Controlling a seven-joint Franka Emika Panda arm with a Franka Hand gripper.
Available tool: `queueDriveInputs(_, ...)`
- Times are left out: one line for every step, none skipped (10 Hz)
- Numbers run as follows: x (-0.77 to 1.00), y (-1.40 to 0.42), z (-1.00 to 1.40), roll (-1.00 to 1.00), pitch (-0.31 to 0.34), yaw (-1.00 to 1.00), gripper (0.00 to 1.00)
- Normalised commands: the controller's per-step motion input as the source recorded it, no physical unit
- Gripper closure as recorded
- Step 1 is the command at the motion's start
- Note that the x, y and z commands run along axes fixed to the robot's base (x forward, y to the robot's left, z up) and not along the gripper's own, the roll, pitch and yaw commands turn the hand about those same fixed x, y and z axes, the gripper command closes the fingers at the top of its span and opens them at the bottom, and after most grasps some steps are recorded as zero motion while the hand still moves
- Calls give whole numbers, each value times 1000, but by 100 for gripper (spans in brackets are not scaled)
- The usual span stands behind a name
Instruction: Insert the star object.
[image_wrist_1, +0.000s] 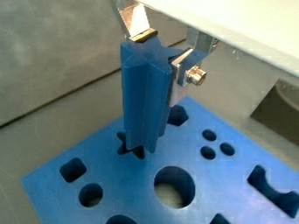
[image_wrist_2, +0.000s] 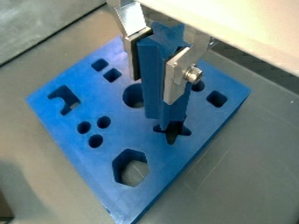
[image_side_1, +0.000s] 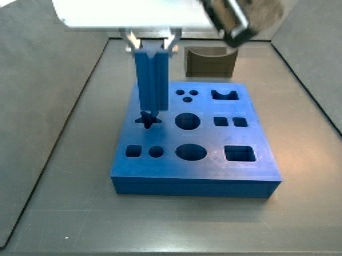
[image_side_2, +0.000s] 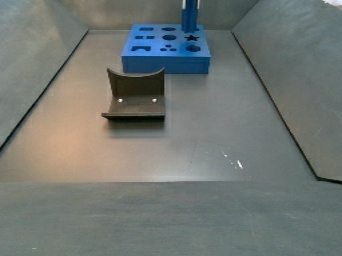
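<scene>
The star object is a tall blue ridged prism. It stands upright, held near its top between my gripper's silver fingers. The gripper is shut on it in both wrist views, and the other wrist view shows the same grip on the prism. Its lower end is still a little above the star-shaped hole near the middle of one edge of the flat blue board. In a side view the prism stands over the hole below my gripper.
The board has several other holes: round, square, hexagonal and arch-shaped. A dark grey curved block lies on the grey floor away from the board, also seen in the other side view. Sloped grey walls enclose the floor.
</scene>
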Motion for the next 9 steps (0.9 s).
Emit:
queueDriveInputs(0,0,-411,1,-77,0,100)
queueDriveInputs(0,0,-360,3,-57,0,100)
queueDriveInputs(-69,0,-269,7,-36,0,100)
queueDriveInputs(-114,0,-209,0,-26,-14,100)
queueDriveInputs(-174,0,-186,0,-23,-83,100)
queueDriveInputs(-237,0,-197,6,-4,-237,100)
queueDriveInputs(-169,0,-197,26,0,-486,100)
queueDriveInputs(-49,0,-206,20,0,-603,100)
queueDriveInputs(0,6,-206,0,13,-443,100)
